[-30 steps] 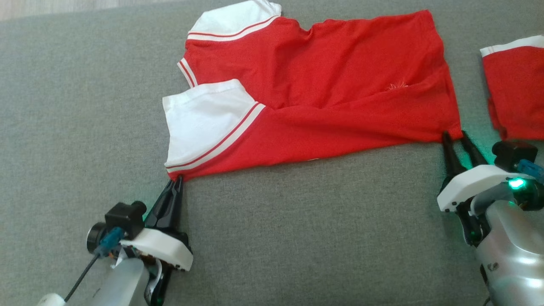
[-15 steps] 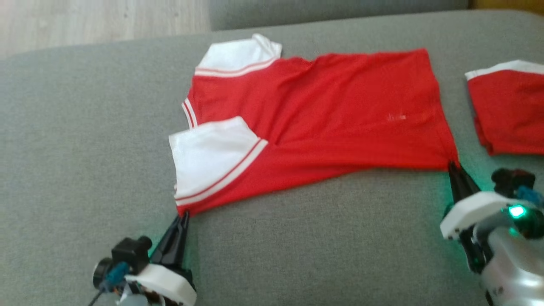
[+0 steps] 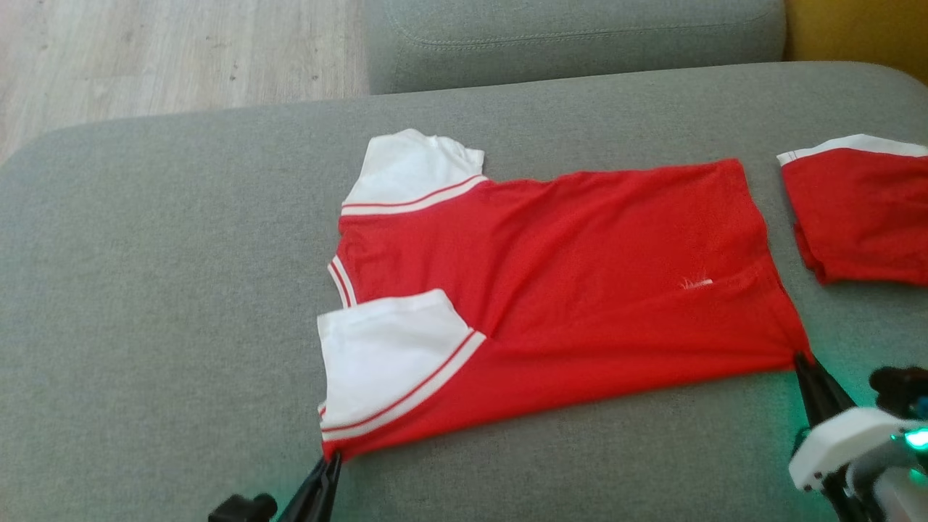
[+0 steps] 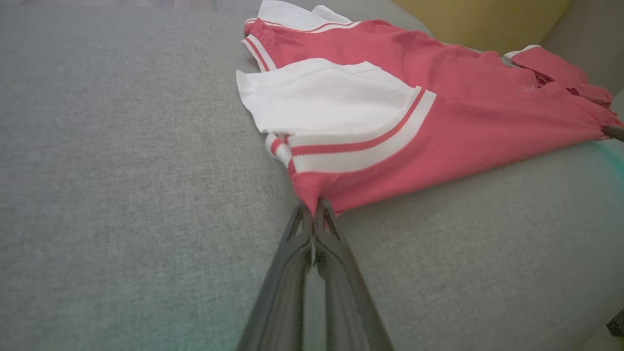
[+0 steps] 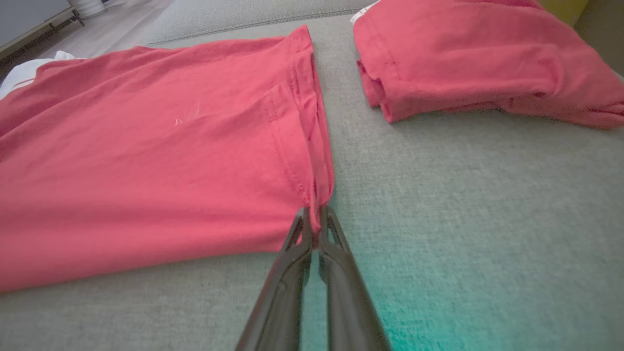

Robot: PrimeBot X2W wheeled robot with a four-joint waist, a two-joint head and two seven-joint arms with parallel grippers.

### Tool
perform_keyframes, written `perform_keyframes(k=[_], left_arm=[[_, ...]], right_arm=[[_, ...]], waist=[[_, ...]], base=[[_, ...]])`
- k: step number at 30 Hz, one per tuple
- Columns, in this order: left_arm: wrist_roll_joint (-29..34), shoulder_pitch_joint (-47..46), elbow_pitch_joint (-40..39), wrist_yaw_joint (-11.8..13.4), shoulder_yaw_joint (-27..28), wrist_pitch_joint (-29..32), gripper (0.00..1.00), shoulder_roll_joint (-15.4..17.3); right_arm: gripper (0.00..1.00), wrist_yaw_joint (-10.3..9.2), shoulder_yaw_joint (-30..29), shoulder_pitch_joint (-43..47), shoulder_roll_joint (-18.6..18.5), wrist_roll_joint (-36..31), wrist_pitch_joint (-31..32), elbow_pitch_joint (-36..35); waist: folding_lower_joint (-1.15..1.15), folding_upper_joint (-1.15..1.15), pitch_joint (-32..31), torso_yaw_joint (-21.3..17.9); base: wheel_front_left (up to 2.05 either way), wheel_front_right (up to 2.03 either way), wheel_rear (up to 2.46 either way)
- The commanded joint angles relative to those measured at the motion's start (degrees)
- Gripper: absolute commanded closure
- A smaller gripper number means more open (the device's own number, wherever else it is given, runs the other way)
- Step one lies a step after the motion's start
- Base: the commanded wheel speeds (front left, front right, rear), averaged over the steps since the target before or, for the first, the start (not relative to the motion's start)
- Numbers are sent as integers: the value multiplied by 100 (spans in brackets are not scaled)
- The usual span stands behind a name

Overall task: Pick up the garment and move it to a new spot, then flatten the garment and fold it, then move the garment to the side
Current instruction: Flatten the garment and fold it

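— Both pincers are pinched right down, as far as I can see. The left pincer (image 3: 330,467) has its fingers together on the near shoulder corner, just under the white sleeve (image 3: 388,362). The right pincer (image 3: 803,366) is nipped onto the near hem corner.

— And where's everything lying?

— Biggest first: the grey sofa (image 3: 159,290) seat carries it all. The garment (image 3: 565,290), a red shirt, lies across the middle of it, neck end towards the robot's left and hem towards its right. It looks doubled over lengthways already, with that white sleeve lying on top of the red. Off to the right, apart from it, sits a folded red piece (image 3: 863,217).

— So which step is this?

— Flatten-and-fold, I'd say. The cloth is fairly smooth, with a few creases near the hem. With both near corners held, I reckon it's a tug to take out slack.

— What does the next move need?

— Both pincers opening and letting go of the near edge, leaving the shirt lying flat so the layers don't slide apart. A thin pinch like that could slip if one side leads.
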Motion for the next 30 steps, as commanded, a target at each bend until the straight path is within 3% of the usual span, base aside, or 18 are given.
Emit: perform_keyframes(k=[1,14,16,17,18,20,22,23,24,30], left_arm=[[29,-87,-182,43,169,-4,100,139],[-12,247,-760,253,176,243,100,370],[-21,222,-765,232,148,287,100,375],[-22,203,-761,209,120,324,100,378],[-23,182,-758,193,96,353,100,374],[-44,145,-755,179,73,386,100,352],[-62,114,-744,128,21,456,57,350],[-72,95,-744,92,-11,499,25,356],[-58,60,-763,77,-24,505,0,373],[-77,-273,-1055,107,139,582,0,534]], right_arm=[[100,-5,63,13,-222,56,-41,-142],[100,-5,-298,677,-307,-25,302,-867],[53,-5,-345,725,-296,-69,364,-955],[6,-5,-367,744,-290,-86,394,-1000],[0,-5,-388,763,-282,-101,420,-1046],[0,-5,-404,803,-262,-108,484,-1157],[0,-5,-434,849,-256,-108,531,-1264],[0,-5,-467,872,-253,-109,533,-1315],[0,-5,-508,895,-250,-121,525,-1360],[0,-5,-647,1004,-209,-313,407,-1747]], waist=[[1,0,-1,-7],[1,0,28,-111],[1,0,39,-138],[1,0,48,-151],[1,0,55,-163],[1,0,74,-196],[1,0,89,-220],[1,0,97,-234],[1,0,104,-250],[1,0,192,-399]], base=[[0,0,0],[0,0,0],[0,0,0],[0,0,0],[0,0,0],[0,0,0],[0,0,0],[0,0,0],[0,0,0],[0,0,0]])
